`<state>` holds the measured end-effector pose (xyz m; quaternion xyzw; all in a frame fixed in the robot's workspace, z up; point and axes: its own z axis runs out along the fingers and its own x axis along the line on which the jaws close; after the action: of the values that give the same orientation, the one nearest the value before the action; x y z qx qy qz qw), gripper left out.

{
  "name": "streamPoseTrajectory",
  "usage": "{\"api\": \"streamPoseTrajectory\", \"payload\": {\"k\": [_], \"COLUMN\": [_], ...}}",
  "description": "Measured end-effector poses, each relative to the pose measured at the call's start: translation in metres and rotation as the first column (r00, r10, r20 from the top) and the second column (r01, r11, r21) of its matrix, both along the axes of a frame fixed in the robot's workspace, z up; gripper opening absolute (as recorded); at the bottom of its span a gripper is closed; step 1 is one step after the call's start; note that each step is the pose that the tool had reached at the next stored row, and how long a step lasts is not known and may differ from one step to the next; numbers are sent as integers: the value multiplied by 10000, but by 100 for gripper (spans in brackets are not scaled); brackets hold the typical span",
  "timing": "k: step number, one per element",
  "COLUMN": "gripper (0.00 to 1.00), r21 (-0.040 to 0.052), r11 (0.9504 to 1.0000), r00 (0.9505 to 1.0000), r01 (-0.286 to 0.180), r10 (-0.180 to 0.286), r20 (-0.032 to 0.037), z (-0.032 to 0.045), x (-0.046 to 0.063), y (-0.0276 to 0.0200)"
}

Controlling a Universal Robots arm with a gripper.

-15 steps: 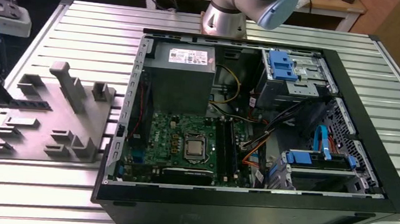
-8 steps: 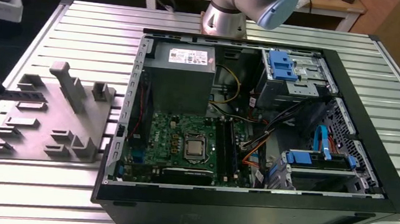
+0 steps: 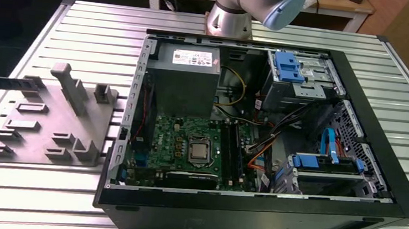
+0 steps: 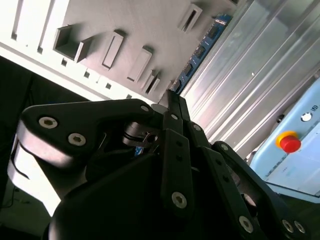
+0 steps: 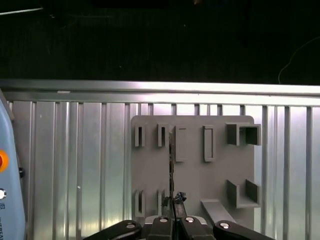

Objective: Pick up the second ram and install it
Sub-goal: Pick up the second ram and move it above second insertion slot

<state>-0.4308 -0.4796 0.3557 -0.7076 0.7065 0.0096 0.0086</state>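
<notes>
Jaws closed on second ram [image 5: 171, 160] at grey fixture plate [image 5: 195, 175]

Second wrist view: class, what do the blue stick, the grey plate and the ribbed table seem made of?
The second ram: blue circuit board, likely fibreglass laminate, dark chips. Grey plate: probably plastic, matte, no glints. Table: likely aluminium, silvery ribs, bright streaks.

Light: bright, from above — the ribbed table [image 5: 75, 165] beyond the gripper [image 5: 172, 220] shines in pale streaks.
Glare: strongest on the table ribs beside the gripper, second wrist view.
Shadow: computer case [image 3: 256, 208] interior dim; room past the table's far edge nearly black.
</notes>
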Motion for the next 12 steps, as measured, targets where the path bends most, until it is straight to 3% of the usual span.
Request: {"api": "streamPoseTrajectory", "payload": {"k": [8, 12], "gripper": [8, 8], "r21": [6, 9], "r11": [10000, 10000], "r00": [10000, 10000], "r01": [1, 1], "r10": [-1, -1], "r20": [15, 21], "z": [307, 391], "x": [0, -1], "y": [0, 0]}}
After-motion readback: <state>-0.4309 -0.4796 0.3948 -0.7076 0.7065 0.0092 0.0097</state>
